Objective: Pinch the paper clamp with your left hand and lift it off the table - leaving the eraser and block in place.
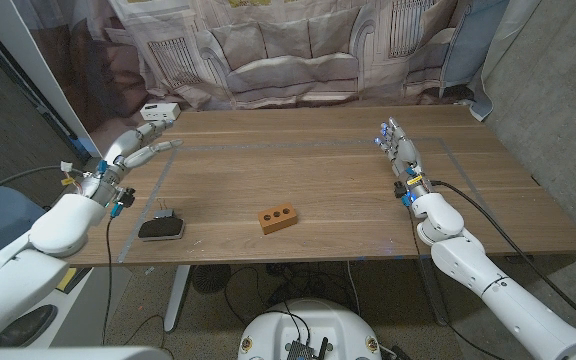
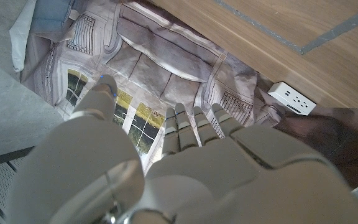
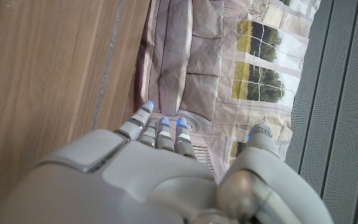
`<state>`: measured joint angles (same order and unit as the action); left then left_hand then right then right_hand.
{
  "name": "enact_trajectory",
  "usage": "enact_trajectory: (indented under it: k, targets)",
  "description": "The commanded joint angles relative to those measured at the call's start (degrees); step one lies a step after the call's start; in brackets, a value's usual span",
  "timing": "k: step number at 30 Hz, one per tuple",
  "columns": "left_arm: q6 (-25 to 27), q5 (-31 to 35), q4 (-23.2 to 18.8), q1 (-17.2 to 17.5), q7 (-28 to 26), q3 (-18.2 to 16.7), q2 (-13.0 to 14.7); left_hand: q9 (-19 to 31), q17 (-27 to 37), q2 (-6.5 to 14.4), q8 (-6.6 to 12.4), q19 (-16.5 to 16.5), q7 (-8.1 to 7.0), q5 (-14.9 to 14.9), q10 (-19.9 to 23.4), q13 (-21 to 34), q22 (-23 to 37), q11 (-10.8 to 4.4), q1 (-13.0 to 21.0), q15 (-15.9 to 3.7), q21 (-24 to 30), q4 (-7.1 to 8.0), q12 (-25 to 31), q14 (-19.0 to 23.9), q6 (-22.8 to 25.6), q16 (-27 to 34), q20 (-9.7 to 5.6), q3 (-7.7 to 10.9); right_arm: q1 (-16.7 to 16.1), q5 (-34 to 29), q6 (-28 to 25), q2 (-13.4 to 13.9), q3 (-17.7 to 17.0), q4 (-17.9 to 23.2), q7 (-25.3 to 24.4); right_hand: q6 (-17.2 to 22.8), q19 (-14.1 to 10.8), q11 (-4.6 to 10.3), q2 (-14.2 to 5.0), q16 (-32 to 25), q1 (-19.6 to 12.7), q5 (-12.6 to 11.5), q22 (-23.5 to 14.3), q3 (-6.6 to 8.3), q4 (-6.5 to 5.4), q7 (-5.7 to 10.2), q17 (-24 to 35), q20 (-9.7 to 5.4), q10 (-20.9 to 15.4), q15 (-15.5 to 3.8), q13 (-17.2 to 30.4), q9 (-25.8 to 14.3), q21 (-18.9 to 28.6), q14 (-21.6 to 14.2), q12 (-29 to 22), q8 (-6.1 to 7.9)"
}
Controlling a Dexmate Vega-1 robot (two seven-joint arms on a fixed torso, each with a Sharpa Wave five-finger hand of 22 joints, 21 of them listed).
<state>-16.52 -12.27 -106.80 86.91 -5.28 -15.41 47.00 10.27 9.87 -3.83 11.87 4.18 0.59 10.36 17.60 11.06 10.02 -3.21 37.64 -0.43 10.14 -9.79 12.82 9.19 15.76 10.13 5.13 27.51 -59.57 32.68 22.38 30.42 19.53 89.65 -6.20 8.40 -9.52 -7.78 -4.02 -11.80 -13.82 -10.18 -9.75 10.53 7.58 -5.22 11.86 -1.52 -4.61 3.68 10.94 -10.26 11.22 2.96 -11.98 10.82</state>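
Wooden table [image 1: 328, 190], marked with a taped rectangle outline. Paper clamp [image 1: 161, 227]: black, lying on the tabletop at the near left, close to the front edge, wire handles raised at its far side; untouched by either hand. Block [image 1: 277, 217]: brown, with a row of holes along its top, near the middle of the table, right of the paper clamp and well apart from it. Left hand [image 1: 136, 148]: at the far left edge of the table, beyond the paper clamp, fingers extended and apart, nothing held; seen from its own wrist [image 2: 185, 162] with fingers straight and thumb spread aside. White power strip [image 1: 159, 112] at the far left corner, just beyond the left fingertips. Right hand [image 1: 400, 150]: at the far right of the table, fingers straight and together, pointing away, empty; blue-tipped fingers [image 3: 160, 127] reaching toward a printed curtain [image 1: 298, 45] behind the table.
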Motion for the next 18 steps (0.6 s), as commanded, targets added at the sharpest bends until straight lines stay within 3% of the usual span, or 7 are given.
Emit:
enact_trajectory:
  k: [1,18]
  targets:
    - [-0.14,0.18,-0.58,3.07,3.97,-4.38,-1.14,0.17,0.05,-0.06,-0.05,-0.15,0.05,-0.07,0.48,0.22,0.06,-0.20,0.76,-0.04,0.26,0.41,0.14,-0.17,0.75,0.11,0.16,0.06,-1.00,-1.72,-0.11,-0.42,0.28,1.75,-2.36,0.52,-0.13,0.03,0.35,-0.34,-0.40,-0.04,-0.08,0.00,-0.11,0.15,0.17,0.06,-0.58,0.01,0.09,-0.23,-0.08,-0.25,-0.25,0.36]
    - [1.46,3.24,-5.12,8.64,8.29,-10.92,-4.76,0.18,0.05,0.06,-0.18,0.25,-0.10,0.01,0.83,0.22,0.08,-0.14,1.25,-0.04,0.66,0.51,0.13,-0.08,1.22,0.28,0.01,-0.11,-1.24,-3.83,0.03,-1.74,1.24,2.46,-4.57,1.22,-0.49,-0.10,0.39,-0.49,-0.54,-0.03,-0.08,-0.01,-0.03,0.22,0.12,-0.22,-1.40,-0.22,0.08,-0.23,0.03,-0.92,-0.40,0.53]
